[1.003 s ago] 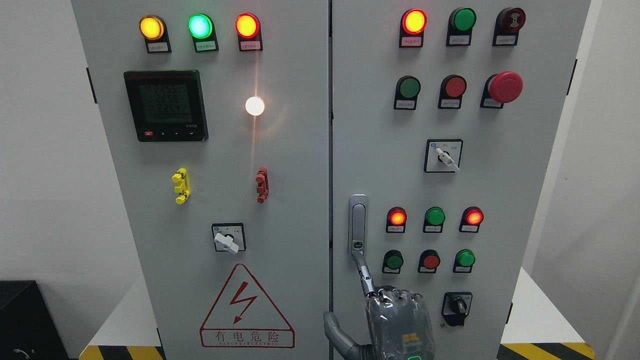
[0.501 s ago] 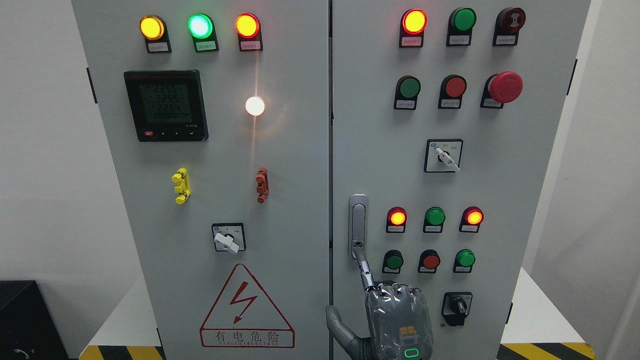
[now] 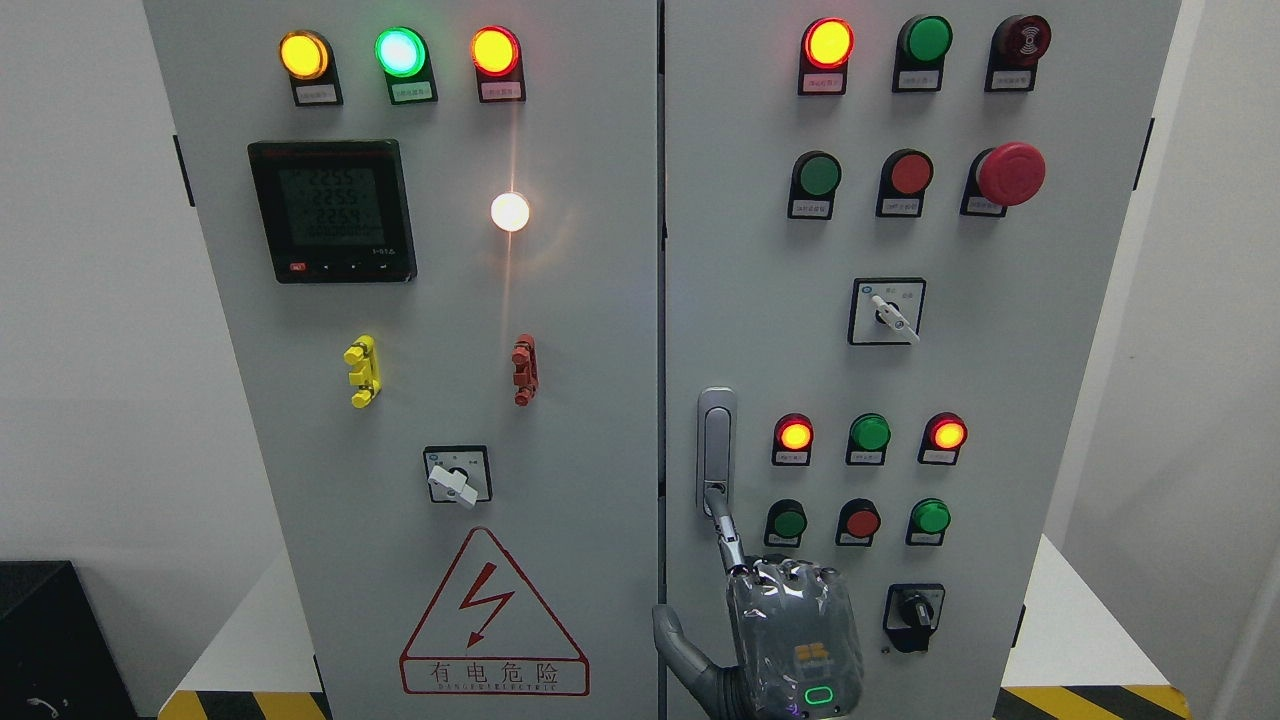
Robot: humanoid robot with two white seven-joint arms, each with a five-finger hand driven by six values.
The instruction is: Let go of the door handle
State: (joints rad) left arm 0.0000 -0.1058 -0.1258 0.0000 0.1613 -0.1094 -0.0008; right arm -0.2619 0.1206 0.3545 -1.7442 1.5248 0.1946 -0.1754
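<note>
I am pointing one finger of my right hand (image 3: 790, 625) at the handle (image 3: 716, 450) base — other fingers curled, grasping nothing — near the right door's (image 3: 1000, 400) left edge, presumably working its latch.

Silver vertical door handle (image 3: 716, 445) sits at the right grey cabinet door's (image 3: 1000, 400) left edge; plastic-wrapped robot hand (image 3: 790, 640) directly below, index fingertip (image 3: 716, 497) touching the handle's base.

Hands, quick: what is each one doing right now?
Right hand: index finger extended, tip at the door handle's lower end; other fingers curled, grasping nothing.
Left hand: not in view.
</note>
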